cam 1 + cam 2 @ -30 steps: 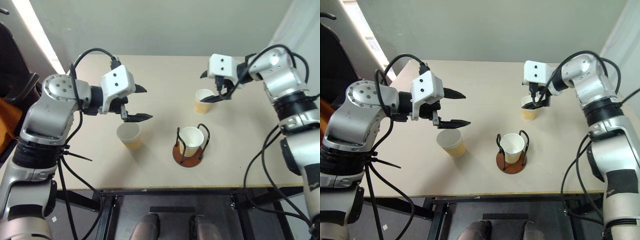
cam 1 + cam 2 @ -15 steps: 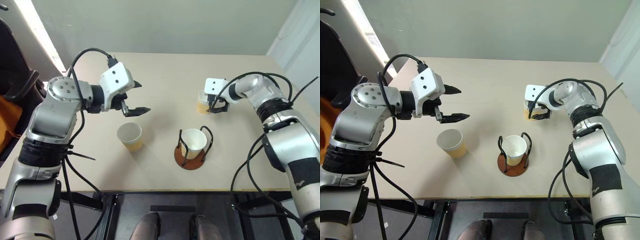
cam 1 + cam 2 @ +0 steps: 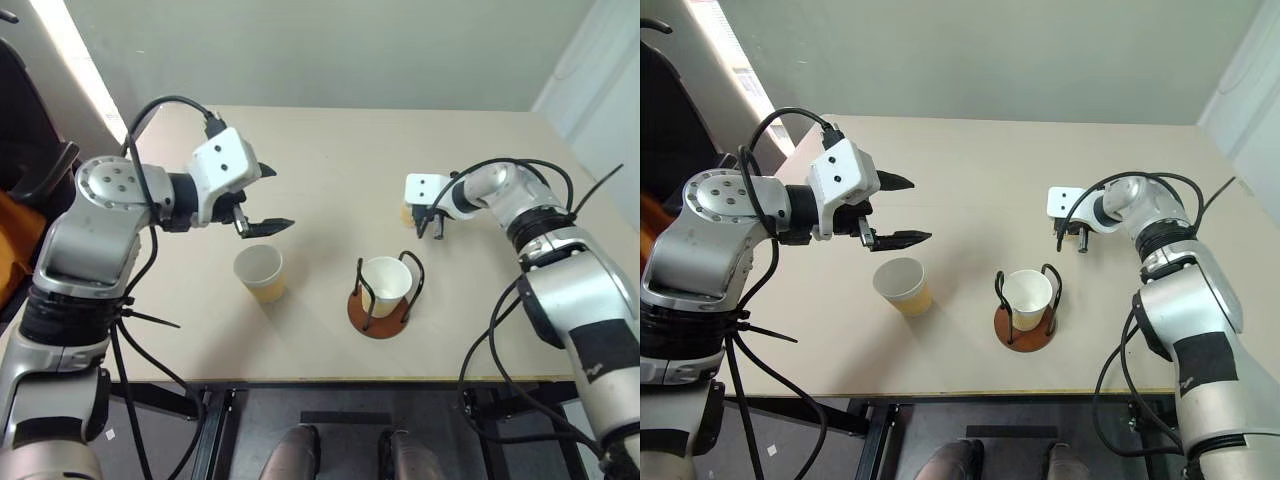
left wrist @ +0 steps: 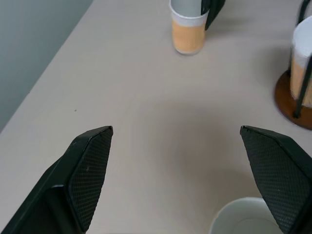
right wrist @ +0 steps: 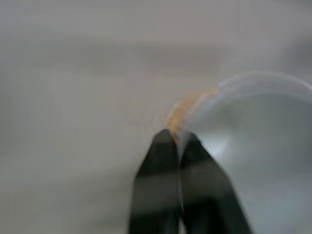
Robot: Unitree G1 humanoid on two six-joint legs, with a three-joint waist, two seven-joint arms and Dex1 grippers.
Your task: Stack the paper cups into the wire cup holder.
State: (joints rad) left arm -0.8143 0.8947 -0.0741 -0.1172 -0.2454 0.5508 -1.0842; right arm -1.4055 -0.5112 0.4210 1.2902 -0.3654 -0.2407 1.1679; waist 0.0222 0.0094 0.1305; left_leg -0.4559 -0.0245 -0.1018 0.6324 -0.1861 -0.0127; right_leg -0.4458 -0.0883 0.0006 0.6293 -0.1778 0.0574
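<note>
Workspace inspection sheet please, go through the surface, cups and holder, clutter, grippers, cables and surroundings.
Surface: beige table, no spills seen.
Job's things: wire cup holder with one paper cup inside; second cup standing loose to the holder's left; third cup farther back, pinched at its rim.
Clutter: nothing seen.
Grippers: left gripper open, above the table beyond the second cup; right gripper shut on the third cup's wall.
Cables: black leads looping along both arms.
Surroundings: plain wall behind the table.
</note>
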